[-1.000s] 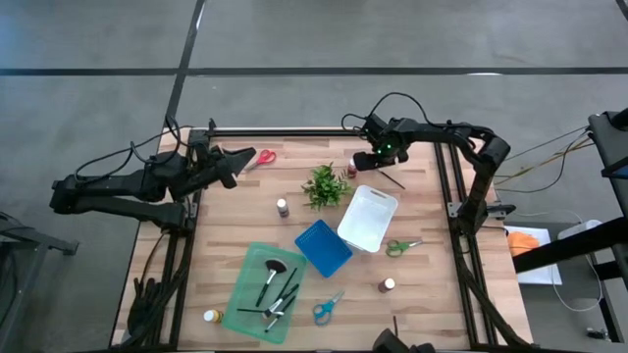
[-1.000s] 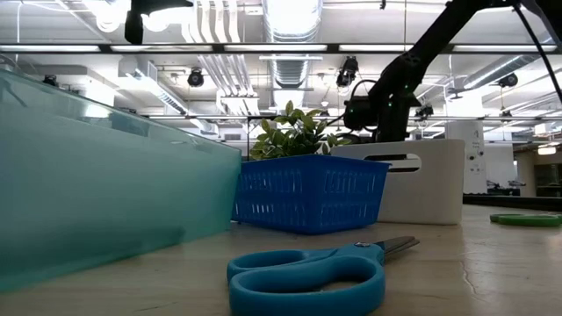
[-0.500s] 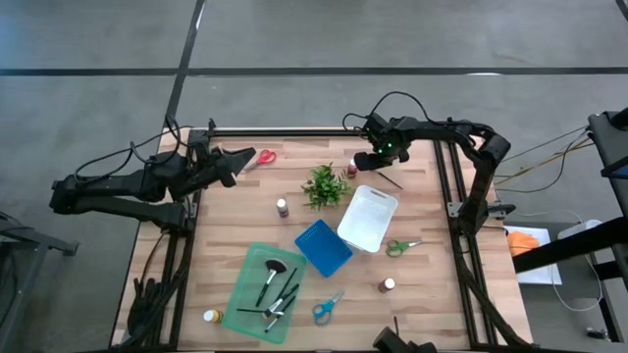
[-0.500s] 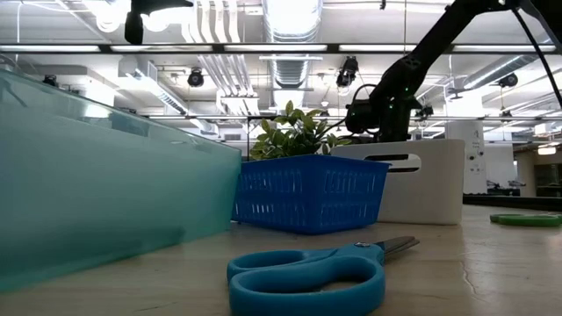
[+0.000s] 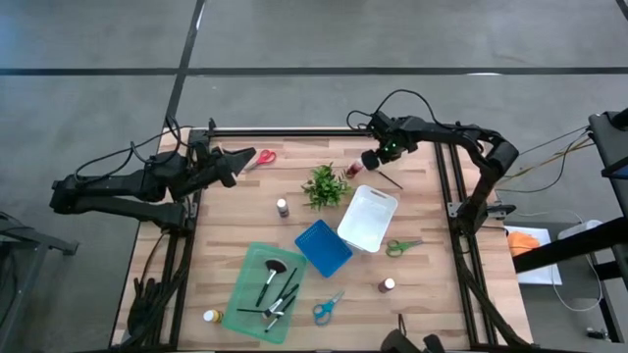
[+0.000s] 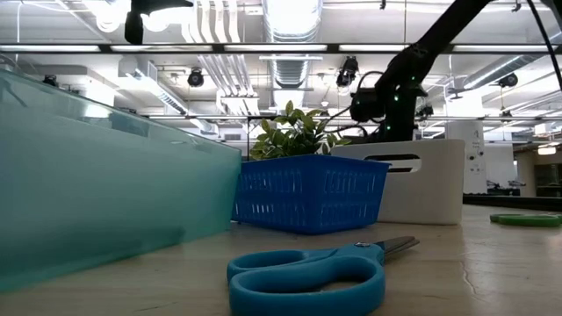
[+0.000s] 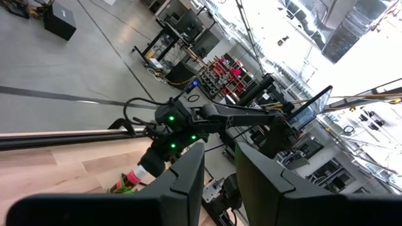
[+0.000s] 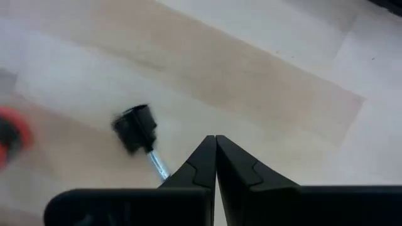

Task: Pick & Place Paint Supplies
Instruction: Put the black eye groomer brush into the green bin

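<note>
Right tool (image 5: 370,159) hangs above the far edge of the pale wooden slatted worktop (image 5: 432,275); in its wrist view its two dark fingers (image 8: 204,160) are pressed together with nothing between them. Left tool (image 5: 233,167) waits over the far left corner of the worktop, fingers (image 7: 188,179) slightly spread, holding nothing.

Item under inspection: thin paintbrush with a slim pale metal shaft and a stubby black bristle head (image 8: 139,133). It lies flat on the worktop directly below and just ahead of the right tool's fingertips, untouched. From above it shows as a fine dark line (image 5: 391,180) just beside the tool, on the side toward the white rectangular plastic bin (image 5: 369,218).

Handling judgement:
- Very light; weight is no concern
- Shaft stiff but narrow and smooth, so liable to roll or slip from a loose pinch
- Bristle head soft; gripping there would likely splay it and give poor hold
- Best hold: across the shaft near its middle, fingers set square to its length
- Lies low to the worktop, so the fingers must first spread, then come down almost to the surface

A small white-capped paint bottle (image 5: 351,172) stands beside the tool, next to the small leafy green plant (image 5: 325,186)
</note>
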{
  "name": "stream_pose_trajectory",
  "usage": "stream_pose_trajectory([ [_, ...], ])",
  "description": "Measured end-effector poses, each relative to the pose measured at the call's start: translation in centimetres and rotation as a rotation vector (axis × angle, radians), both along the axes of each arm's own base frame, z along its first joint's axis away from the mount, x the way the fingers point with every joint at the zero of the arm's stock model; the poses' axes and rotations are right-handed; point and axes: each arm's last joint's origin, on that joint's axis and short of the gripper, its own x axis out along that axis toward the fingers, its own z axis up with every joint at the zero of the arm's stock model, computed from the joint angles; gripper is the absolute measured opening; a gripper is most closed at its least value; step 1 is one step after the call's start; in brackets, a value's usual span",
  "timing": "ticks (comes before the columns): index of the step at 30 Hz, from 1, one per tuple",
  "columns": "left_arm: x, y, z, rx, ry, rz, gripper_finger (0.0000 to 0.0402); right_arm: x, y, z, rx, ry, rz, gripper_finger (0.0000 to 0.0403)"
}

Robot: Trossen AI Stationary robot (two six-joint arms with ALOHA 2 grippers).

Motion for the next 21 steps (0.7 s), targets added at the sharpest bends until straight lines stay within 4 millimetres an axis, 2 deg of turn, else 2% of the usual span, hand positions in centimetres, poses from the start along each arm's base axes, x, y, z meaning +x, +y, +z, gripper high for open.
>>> stream_pose_trajectory([
  [3, 0.01, 0.0, 0.0, 0.012, 0.007, 0.0, 0.0099, 0.07, 0.08, 0.36, 0.004, -0.03, 0.011, 0.0008],
  [11, 0.0, -0.01, 0.0, 0.013, 0.007, -0.001, 0.0099, 0.29, 0.2, -0.55, 0.07, -0.055, -0.018, 0.0008],
  [17, 0.0, -0.01, 0.0, 0.013, 0.007, -0.001, 0.0099, 0.41, -0.12, -0.27, 0.07, -0.085, -0.023, 0.0011],
  [21, 0.0, -0.01, 0.01, 0.014, 0.007, -0.001, 0.0099, 0.47, -0.19, -0.27, 0.091, -0.109, -0.031, 0.0044],
])
